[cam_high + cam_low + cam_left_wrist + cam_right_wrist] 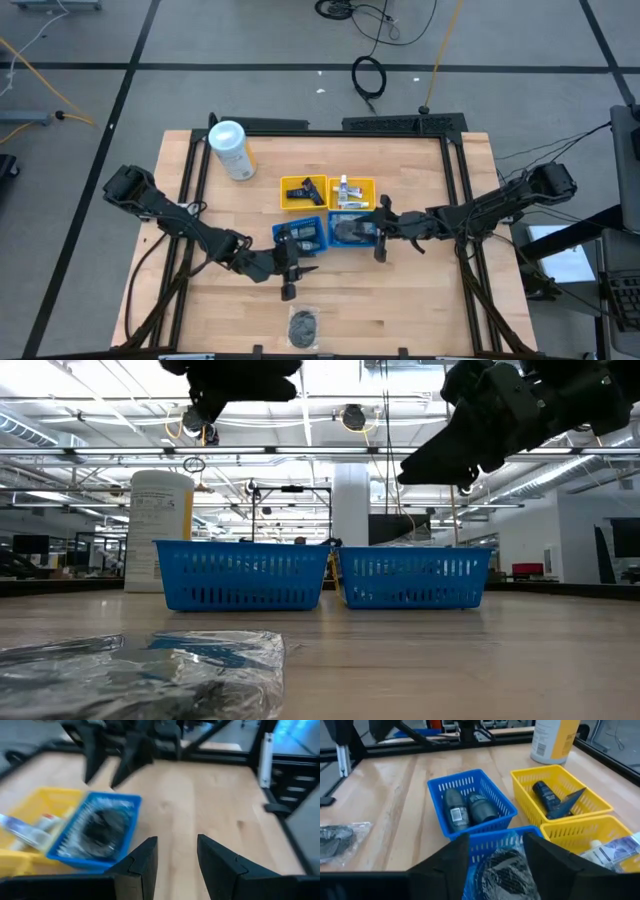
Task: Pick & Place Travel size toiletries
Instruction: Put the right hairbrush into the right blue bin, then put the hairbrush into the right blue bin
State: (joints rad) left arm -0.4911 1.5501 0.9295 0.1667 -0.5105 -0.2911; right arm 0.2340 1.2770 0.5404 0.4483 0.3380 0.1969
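- A pale wooden bench with a dark metal frame fills the overhead view; both dark robot arms reach inward over it from its two sides.
- A tall white canister with a yellow label stands near the bench's far left corner, well apart from the trays.
- Four small compartment trays sit together at the bench's middle in a two-by-two block: two yellow at the back, two blue in front.
- The left yellow tray holds small black pieces; the right yellow tray holds small white tubes.
- The left blue tray holds two dark bottles lying side by side.
- The right blue tray holds a grey round clear-wrapped piece, lying directly beneath the right gripper.
- The right gripper hangs just above that tray, its jaws spread apart with nothing between them; the wrapped piece rests in the tray, not in the jaws.
- The left gripper hovers over bare bench just in front of the left blue tray, its jaws partly apart and empty.
- Another grey round clear-wrapped piece lies alone on the bench near its front edge, close to the left gripper but not touching it.
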